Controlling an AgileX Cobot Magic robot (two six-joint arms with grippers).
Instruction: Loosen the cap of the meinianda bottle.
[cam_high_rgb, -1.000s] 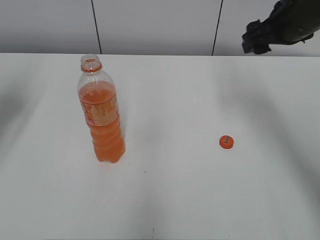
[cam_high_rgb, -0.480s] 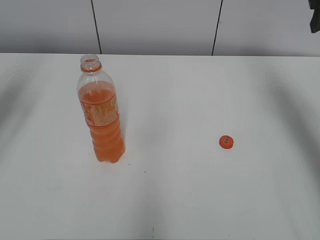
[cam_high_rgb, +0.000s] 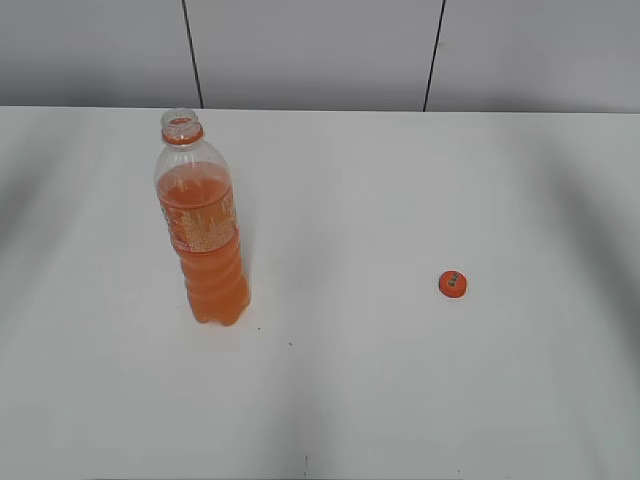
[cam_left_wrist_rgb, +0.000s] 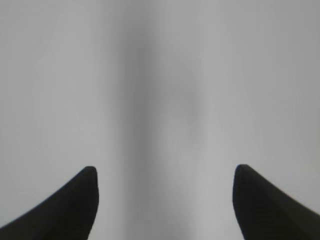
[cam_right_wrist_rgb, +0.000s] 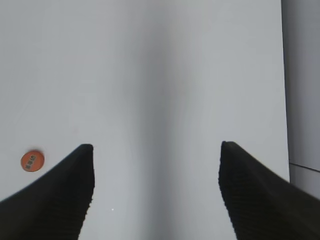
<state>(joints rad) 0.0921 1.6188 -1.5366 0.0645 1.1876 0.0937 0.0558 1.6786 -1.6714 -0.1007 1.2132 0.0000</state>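
Lab-like test bench: bare white table (cam_high_rgb: 400, 400), grey panelled wall (cam_high_rgb: 310, 50).

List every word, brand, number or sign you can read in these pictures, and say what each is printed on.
None can be read.
Bottle label: pale print on orange, too blurred to read.
Cap top: small dark mark, too small to read in either view.

table (cam_high_rgb: 420, 400): white, plain | wall (cam_high_rgb: 310, 50): grey panels w/ 2 dark vert. seams behind

one bottle (cam_high_rgb: 203, 235) (uncapped), one cap (cam_high_rgb: 453, 284) — two grippers
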